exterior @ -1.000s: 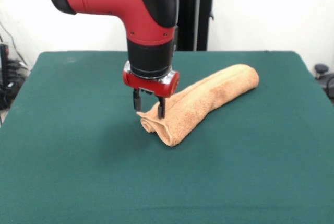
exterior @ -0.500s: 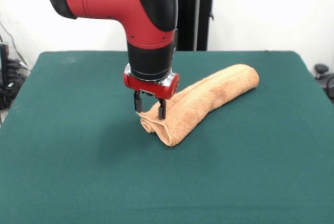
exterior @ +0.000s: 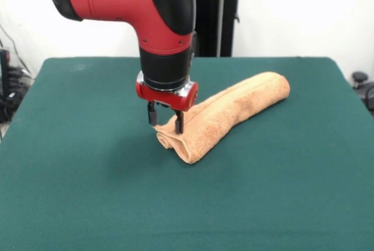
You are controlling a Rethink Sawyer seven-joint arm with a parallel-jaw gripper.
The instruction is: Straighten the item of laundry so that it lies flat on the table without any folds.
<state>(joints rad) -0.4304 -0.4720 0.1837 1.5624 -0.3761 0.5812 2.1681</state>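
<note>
The step in hand is judged to be the first pick-up: a corner of the rolled orange towel point(exterior: 225, 116) is between the open fingers of the gripper point(exterior: 165, 123), and a grip, lift and outward pull would be called for next. The towel is bunched diagonally on the green table point(exterior: 82, 192), its near end directly under the gripper.

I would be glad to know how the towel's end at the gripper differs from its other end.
The towel lies bunched in a long roll. Its end at the gripper is between the open fingers and shows loose folded edges; the other end rests on the table, rounded and smooth. Both ends are the same orange-tan terry.
</note>
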